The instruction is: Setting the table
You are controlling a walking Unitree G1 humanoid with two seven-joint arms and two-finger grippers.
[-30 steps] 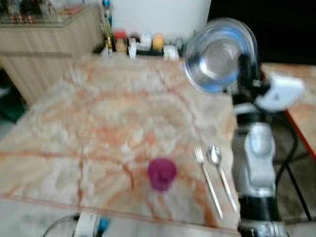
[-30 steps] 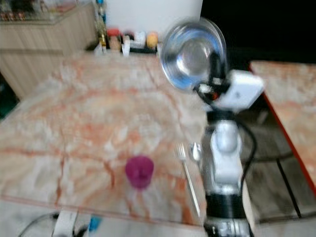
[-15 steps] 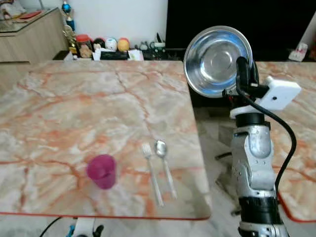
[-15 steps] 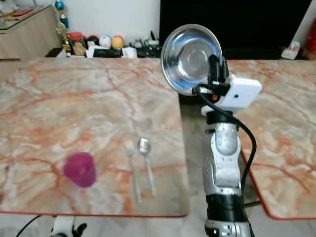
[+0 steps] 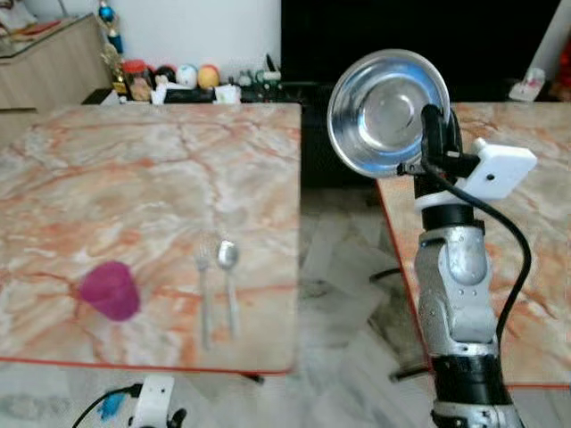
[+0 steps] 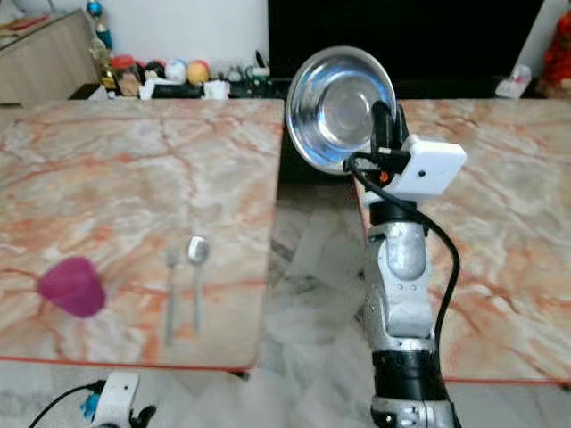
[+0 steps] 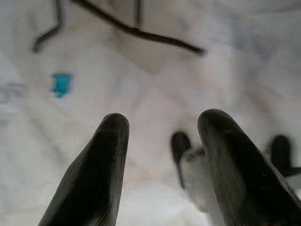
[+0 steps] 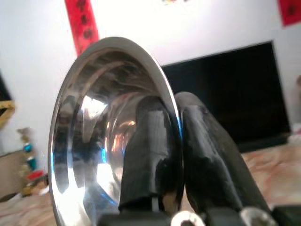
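Right gripper (image 5: pixel 432 134) pinches the steel bowl (image 5: pixel 385 111) by its rim, held up over the gap between two marble tables (image 5: pixel 134 178) — fork (image 5: pixel 203 294), spoon (image 5: pixel 229 281) and pink cup (image 5: pixel 109 290) sit on the left one. Left gripper (image 7: pixel 162 136) hangs spread apart over pale floor.

Bright even indoor light, head views mildly soft, glare on steel bowl (image 5: pixel 386 111), left wrist view blurred beyond its dark fingers (image 7: pixel 96 179)

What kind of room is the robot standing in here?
Probably a dining area in a home. Two marble-patterned tables stand side by side; one carries a fork, a spoon and a purple cup. The right gripper holds a steel bowl upright by its rim.
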